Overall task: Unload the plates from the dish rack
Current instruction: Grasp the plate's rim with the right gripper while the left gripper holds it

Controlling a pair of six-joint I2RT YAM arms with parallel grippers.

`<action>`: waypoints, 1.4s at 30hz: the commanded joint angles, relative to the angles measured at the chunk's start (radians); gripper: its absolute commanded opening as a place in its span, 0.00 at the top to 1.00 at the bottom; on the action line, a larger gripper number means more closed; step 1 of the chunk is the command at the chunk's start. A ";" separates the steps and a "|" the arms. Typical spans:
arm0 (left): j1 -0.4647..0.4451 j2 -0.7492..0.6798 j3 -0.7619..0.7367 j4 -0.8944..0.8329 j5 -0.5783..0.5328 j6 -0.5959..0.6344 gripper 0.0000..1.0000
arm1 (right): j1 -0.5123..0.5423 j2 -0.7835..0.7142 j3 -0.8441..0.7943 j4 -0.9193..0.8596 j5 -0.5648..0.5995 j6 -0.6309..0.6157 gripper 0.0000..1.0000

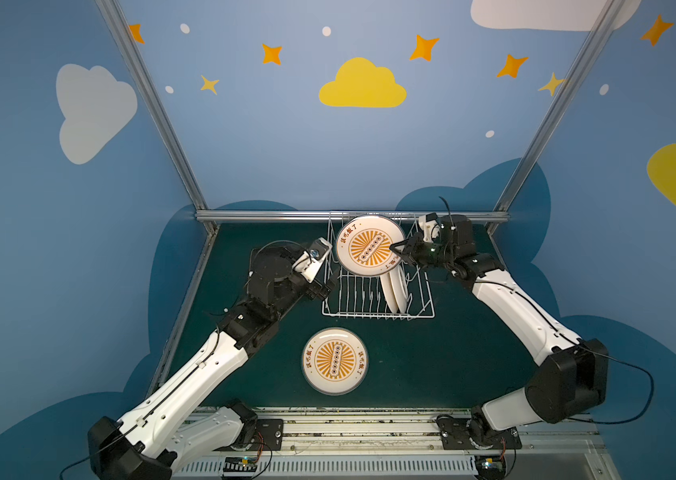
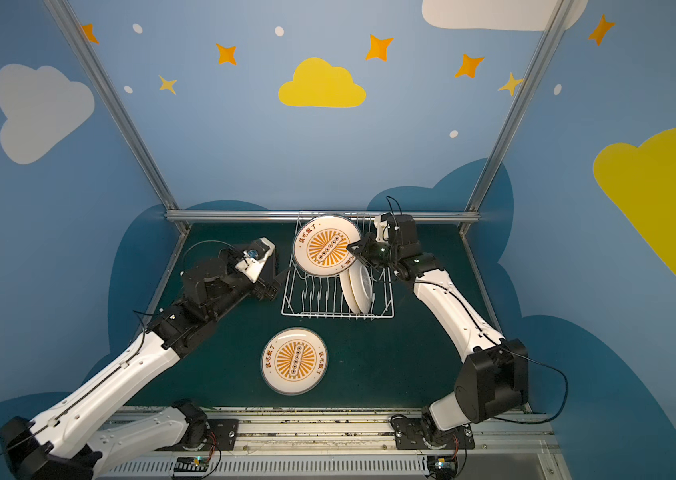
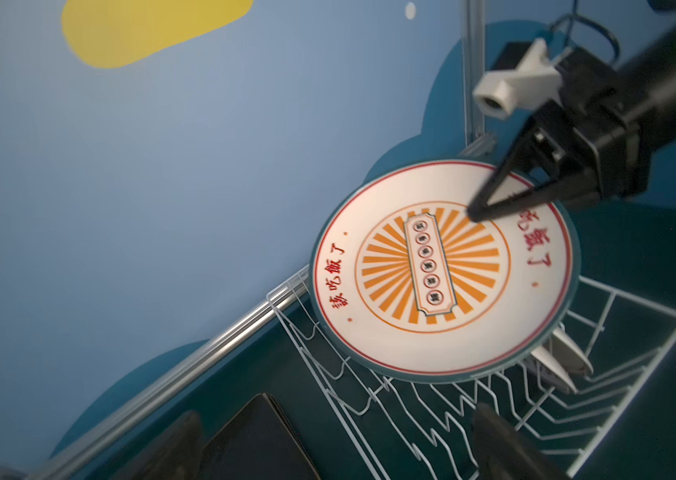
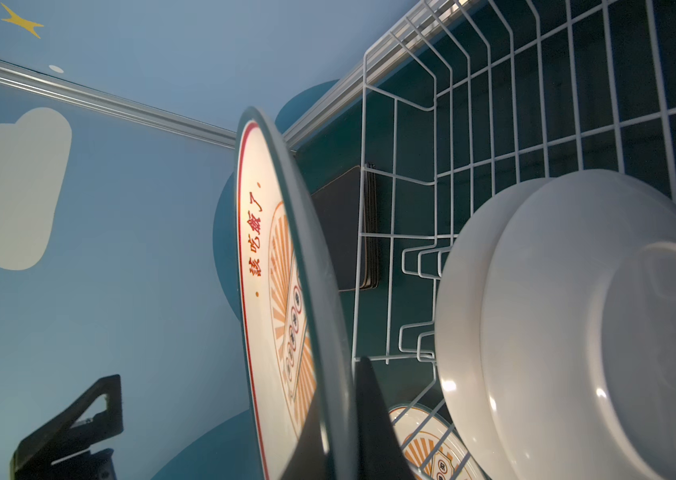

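The right end effector [image 1: 396, 248] pinches just the right rim of the sunburst plate [image 1: 369, 246], held over the far end of the dish rack [image 1: 352, 316]; so thin an edge grip could let it swing, slip and strike the white plates [image 1: 395, 291] standing below. The left end effector [image 1: 330, 284], wide and empty beside the rack's left side, might snag the wires.

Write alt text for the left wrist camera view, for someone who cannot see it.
The right gripper, jaws shut on its edge, holds a round white plate with an orange sunburst face tilted over the white wire dish rack. Two more white plates stand on edge in the rack behind it, before a blue wall.
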 commanded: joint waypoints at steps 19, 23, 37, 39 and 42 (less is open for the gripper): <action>0.217 0.219 0.065 0.063 0.545 -0.957 0.01 | -0.009 -0.097 -0.109 0.247 -0.096 -0.104 1.00; 0.222 0.286 0.085 0.115 0.617 -1.005 0.02 | -0.009 -0.092 -0.109 0.247 -0.117 -0.107 1.00; 0.225 0.485 0.130 0.320 0.879 -1.140 0.23 | -0.007 -0.076 -0.117 0.235 -0.161 -0.105 1.00; 0.225 0.491 0.135 0.320 0.885 -1.143 0.26 | -0.009 -0.075 -0.119 0.233 -0.163 -0.108 1.00; 0.224 0.485 0.133 0.323 0.884 -1.143 0.32 | -0.009 -0.073 -0.119 0.232 -0.163 -0.109 1.00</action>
